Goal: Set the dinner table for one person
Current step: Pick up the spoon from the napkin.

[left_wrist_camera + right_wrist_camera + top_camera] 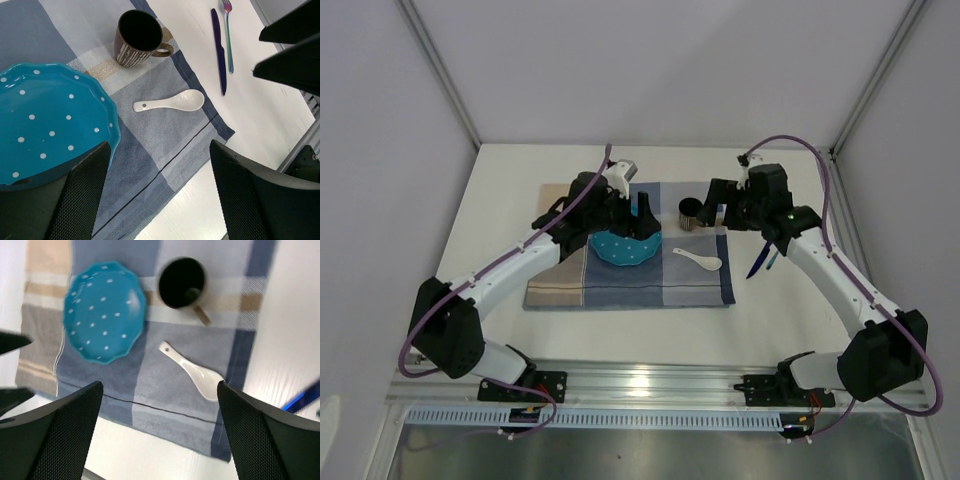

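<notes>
Top external: the white bench (500, 200) carries a placemat (660, 285) near its middle. On the placemat are a plate (50, 120), mug (137, 37) and spoon (172, 102). Knife (218, 50) and fork (228, 35) lie on bare bench to its right. Left claw (159, 147) gapes wide by the plate, empty. Right claw (160, 385), wide too, hangs above the placemat, empty.

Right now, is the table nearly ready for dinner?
Nearly. Done: the plate, mug and spoon sit on the placemat; the knife and fork lie beside it on the table. In hand: nothing, since the left end effector and right end effector are both open and empty. Left: probably very little.
</notes>
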